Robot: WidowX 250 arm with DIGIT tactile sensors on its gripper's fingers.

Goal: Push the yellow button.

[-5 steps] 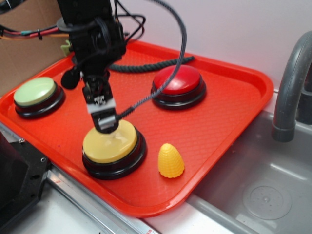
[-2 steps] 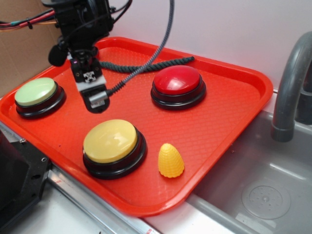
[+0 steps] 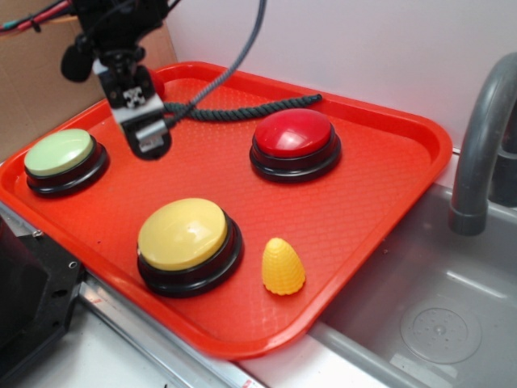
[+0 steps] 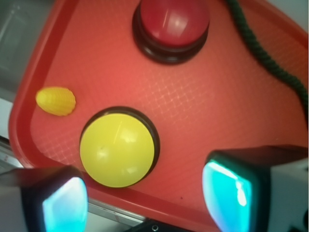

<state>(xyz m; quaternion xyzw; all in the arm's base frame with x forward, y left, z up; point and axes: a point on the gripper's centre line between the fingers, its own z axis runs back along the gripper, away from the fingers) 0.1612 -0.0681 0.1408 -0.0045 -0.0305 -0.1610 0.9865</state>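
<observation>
The yellow button (image 3: 182, 234), a smooth yellow dome on a black ring base, sits at the front of the red tray (image 3: 380, 202). It also shows in the wrist view (image 4: 117, 150). My gripper (image 3: 151, 144) hangs in the air over the tray's back left, between the pale green button (image 3: 58, 152) and the rope, well apart from the yellow button. In the wrist view my gripper (image 4: 145, 203) shows two teal pads (image 4: 231, 195) set wide apart with nothing between them.
A red button (image 3: 293, 133) stands at the back middle of the tray. A small yellow corn-shaped cone (image 3: 283, 266) lies right of the yellow button. A dark rope (image 3: 250, 108) lies along the back. A sink (image 3: 436, 323) and grey faucet (image 3: 483, 129) are to the right.
My gripper has lifted off the yellow button's dome and moved up and back to the left. The button and the other things have not moved.
</observation>
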